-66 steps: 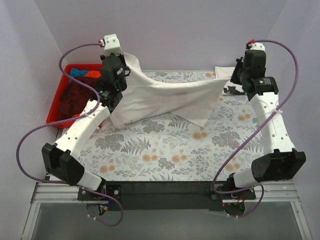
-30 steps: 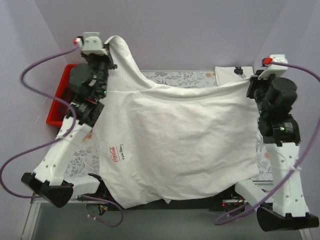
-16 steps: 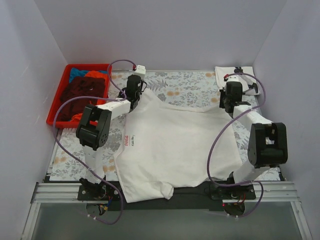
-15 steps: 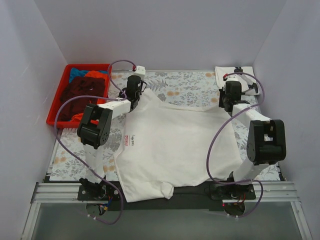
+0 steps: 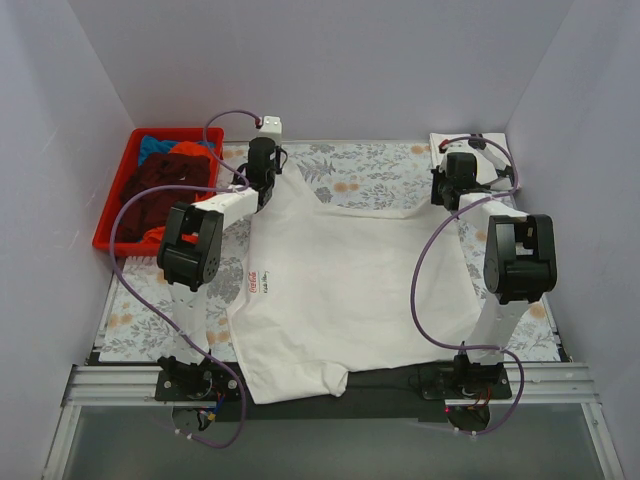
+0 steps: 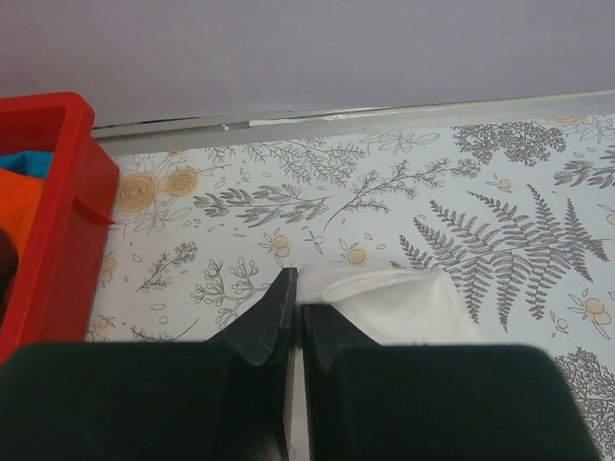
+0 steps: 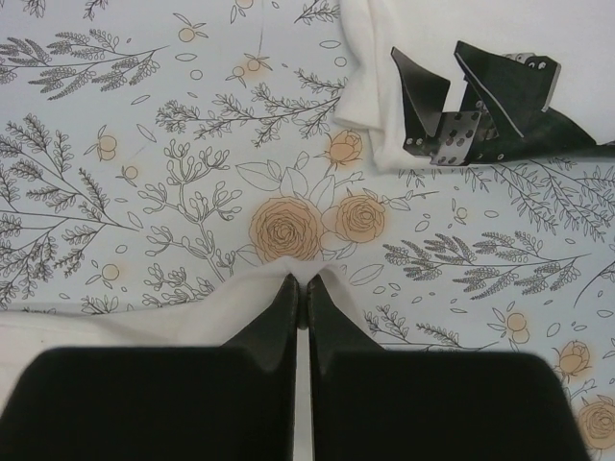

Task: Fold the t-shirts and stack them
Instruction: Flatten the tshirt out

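A white t-shirt [image 5: 350, 290] with a small red chest logo [image 5: 254, 282] lies spread flat on the floral table, its near end hanging over the front edge. My left gripper [image 5: 270, 178] is shut on its far left corner; the left wrist view shows the jaws [image 6: 299, 286] pinching white cloth [image 6: 404, 305]. My right gripper [image 5: 444, 198] is shut on the far right corner, and the right wrist view shows it [image 7: 307, 284] pinching cloth [image 7: 173, 322]. A folded white tee with black print [image 5: 470, 148] lies at the back right and also shows in the right wrist view [image 7: 480, 86].
A red plastic crate [image 5: 112, 205] at the back left holds maroon, orange and blue tees [image 5: 160, 172]; its wall shows in the left wrist view [image 6: 58, 192]. The back wall stands just beyond both grippers. Purple cables loop beside each arm.
The shirt was held up and spread in the air, then laid on the table. In the last half second both grippers moved a little toward the back wall, pulling the far edge.
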You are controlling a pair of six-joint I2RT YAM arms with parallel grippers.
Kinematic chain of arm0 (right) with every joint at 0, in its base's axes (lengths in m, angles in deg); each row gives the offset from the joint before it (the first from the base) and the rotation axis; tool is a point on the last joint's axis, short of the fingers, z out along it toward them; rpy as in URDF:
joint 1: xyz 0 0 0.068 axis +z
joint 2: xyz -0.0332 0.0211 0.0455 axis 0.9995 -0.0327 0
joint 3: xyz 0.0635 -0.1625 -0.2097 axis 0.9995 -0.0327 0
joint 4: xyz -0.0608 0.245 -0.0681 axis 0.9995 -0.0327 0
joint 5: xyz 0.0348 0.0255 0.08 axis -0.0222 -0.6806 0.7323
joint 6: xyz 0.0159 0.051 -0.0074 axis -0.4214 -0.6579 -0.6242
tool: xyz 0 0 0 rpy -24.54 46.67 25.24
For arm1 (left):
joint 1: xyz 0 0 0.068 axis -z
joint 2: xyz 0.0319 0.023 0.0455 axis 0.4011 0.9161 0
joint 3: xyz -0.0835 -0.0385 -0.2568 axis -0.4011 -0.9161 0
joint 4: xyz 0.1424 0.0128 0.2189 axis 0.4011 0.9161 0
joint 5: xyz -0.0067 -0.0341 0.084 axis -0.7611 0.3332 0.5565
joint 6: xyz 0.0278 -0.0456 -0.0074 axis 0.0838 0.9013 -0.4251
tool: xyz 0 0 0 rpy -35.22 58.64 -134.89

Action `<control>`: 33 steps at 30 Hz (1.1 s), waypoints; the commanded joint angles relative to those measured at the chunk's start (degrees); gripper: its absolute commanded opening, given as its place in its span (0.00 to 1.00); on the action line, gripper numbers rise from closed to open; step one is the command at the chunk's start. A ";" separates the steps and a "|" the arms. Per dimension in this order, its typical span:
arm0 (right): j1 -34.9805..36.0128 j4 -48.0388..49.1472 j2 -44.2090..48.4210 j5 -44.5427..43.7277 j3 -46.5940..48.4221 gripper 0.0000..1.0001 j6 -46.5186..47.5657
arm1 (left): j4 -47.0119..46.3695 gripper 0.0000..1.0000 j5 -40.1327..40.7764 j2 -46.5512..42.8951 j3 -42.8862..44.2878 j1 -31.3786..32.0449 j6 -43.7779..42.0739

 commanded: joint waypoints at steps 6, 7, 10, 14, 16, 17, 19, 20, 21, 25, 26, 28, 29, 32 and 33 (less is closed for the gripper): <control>-1.79 2.28 -1.70 0.57 4.83 0.01 -2.06 | 3.96 0.00 -1.62 1.07 7.60 -1.78 3.60; -2.14 2.19 -1.96 0.65 5.18 0.01 -2.23 | 4.39 0.00 -1.79 1.24 8.04 -1.78 3.77; -2.67 2.10 -2.40 0.83 5.89 0.01 -3.11 | 4.40 0.00 -2.23 1.68 9.35 -1.86 4.04; -2.76 1.40 -2.93 1.36 6.86 0.01 -3.29 | 5.97 0.01 -2.67 3.00 11.55 -1.86 4.04; -4.52 0.26 -2.93 1.18 7.12 0.01 -4.42 | 7.21 0.01 -2.76 3.62 11.47 -1.95 3.60; -4.69 -0.79 -2.75 0.75 6.68 0.01 -4.95 | 7.47 0.01 -2.50 3.71 11.12 -1.95 3.42; -5.13 -1.15 -1.79 0.39 5.81 0.01 -5.83 | 8.17 0.01 -1.36 2.92 10.16 -1.86 3.16; -5.31 -1.33 -1.35 0.83 4.76 0.01 -5.93 | 8.35 0.01 -1.18 2.48 8.67 -1.86 3.16; -5.57 -1.41 -0.56 1.00 4.31 0.01 -6.10 | 8.35 0.01 -1.18 1.95 7.96 -1.86 3.16; -5.75 -2.64 1.37 3.11 3.52 0.01 -6.80 | 8.35 0.01 -1.97 -1.91 3.74 -1.86 3.95; -5.75 -3.17 1.73 3.81 3.43 0.01 -7.15 | 8.35 0.01 -2.14 -3.31 3.04 -1.86 4.04; -5.75 -4.14 3.31 3.82 3.08 0.01 -7.42 | 8.44 0.01 -2.84 -4.38 1.10 -1.86 4.30; -5.75 -4.40 3.83 3.56 2.82 0.01 -7.51 | 8.44 0.02 -3.20 -5.16 0.58 -1.86 4.74; -5.84 -4.93 6.03 1.55 1.85 0.01 -7.51 | 9.40 0.02 -5.04 -6.13 -0.13 -1.86 6.58; -5.92 -6.06 7.17 0.40 1.50 0.01 -7.60 | 9.67 0.02 -5.92 -6.66 -0.31 -1.86 7.20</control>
